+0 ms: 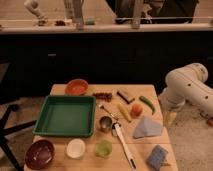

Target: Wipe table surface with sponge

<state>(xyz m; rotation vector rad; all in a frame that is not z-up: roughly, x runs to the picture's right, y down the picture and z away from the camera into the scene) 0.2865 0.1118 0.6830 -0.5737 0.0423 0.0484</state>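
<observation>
The light tan wooden table surface (89, 152) fills the lower middle of the camera view. The small blue-grey sponge (157, 157) lies at the table's front right corner, in front of a larger pale blue folded cloth (147, 128). My white arm (187, 87) bends in from the right. Its gripper (169, 119) hangs just off the table's right edge, level with the cloth, well behind and apart from the sponge.
A green tray (65, 116) takes up the table's left. Around it are an orange bowl (76, 87), a dark red bowl (40, 153), a white cup (76, 148), a green cup (104, 148), a metal cup (105, 123), a white-handled utensil (124, 145), an orange fruit (136, 109) and a green pepper (147, 104). A dark counter runs behind.
</observation>
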